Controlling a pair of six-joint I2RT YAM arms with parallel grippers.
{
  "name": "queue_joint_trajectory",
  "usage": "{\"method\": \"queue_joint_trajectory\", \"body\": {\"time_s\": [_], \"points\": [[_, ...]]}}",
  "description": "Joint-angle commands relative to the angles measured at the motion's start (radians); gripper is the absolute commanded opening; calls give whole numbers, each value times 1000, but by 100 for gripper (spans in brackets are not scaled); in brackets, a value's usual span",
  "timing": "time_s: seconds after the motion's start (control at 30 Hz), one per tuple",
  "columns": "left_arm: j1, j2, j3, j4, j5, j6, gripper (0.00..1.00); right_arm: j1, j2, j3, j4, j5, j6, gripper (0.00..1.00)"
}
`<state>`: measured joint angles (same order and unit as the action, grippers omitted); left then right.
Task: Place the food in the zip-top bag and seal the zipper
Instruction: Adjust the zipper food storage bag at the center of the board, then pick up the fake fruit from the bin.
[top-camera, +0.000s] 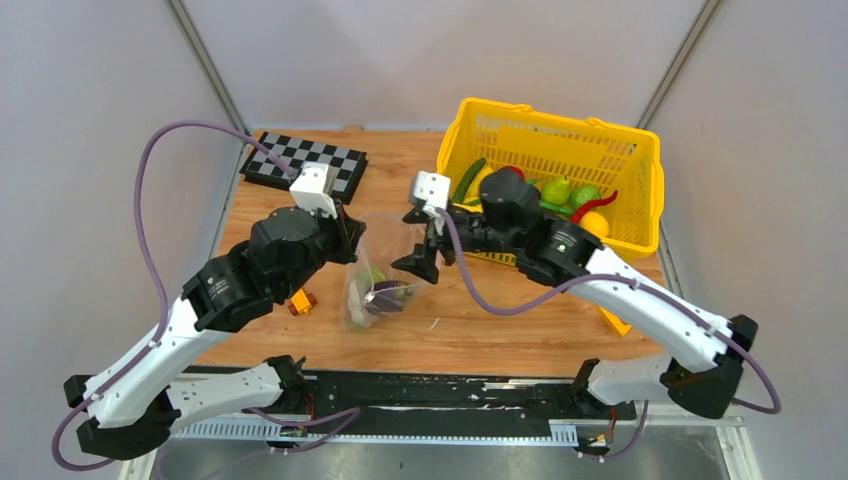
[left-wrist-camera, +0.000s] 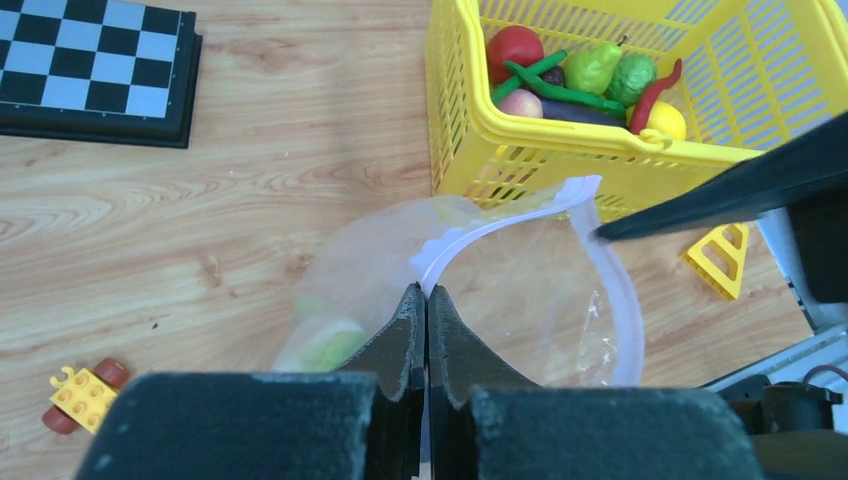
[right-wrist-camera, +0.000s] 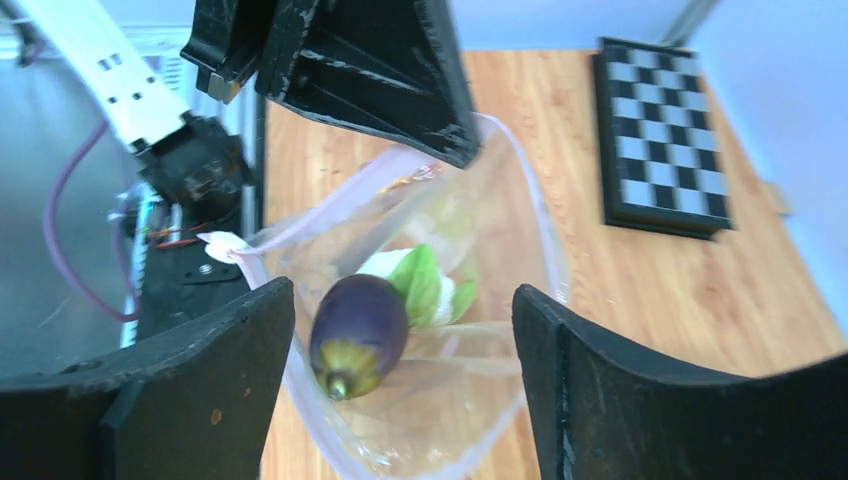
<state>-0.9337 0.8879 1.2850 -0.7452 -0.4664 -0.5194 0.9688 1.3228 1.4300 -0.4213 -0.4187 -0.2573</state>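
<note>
Left hand (left-wrist-camera: 427, 296) clamped shut on the rim of the zip-top bag (left-wrist-camera: 520, 300), its mouth gaping over the worktop (left-wrist-camera: 250, 200) just beside the yellow basket (left-wrist-camera: 450, 150). Right hand (right-wrist-camera: 402, 295) spread open above the mouth, gripping nothing. Purple eggplant (right-wrist-camera: 358, 335) and a green piece (right-wrist-camera: 425, 285) lie inside the bag.

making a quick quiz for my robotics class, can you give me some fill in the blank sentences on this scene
1. The left gripper is clamped on the rim of the zip-top bag, while the right gripper above it stands ____.
2. The eggplant inside the bag is ____ in colour.
3. More food sits in a ____ basket.
4. Seen from above, the checkerboard lies to the ____ of the basket.

Missing words: open; purple; yellow; left
</note>
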Motion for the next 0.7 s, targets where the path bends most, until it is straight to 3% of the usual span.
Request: {"method": "queue_joint_trajectory", "body": {"time_s": [0.0,0.1,0.27,0.33,0.5,0.67], "points": [[1,5,-1,46,-39,-10,0,-28,-145,-66,86,203,-25,83],[1,19,-12,44,-60,-5,0,-130,-171,-76,98,327,-2,85],[1,27,-27,53,-56,-6,0,-318,-179,-83,72,199,68,89],[1,21,-15,41,-67,0,0,-390,-161,-80,67,329,110,93],[2,-11,36,0,-128,40,0,-697,-13,-4,-54,451,258,94],[1,-1,52,-5,-117,59,0,-852,169,45,-207,482,361,95]]}}
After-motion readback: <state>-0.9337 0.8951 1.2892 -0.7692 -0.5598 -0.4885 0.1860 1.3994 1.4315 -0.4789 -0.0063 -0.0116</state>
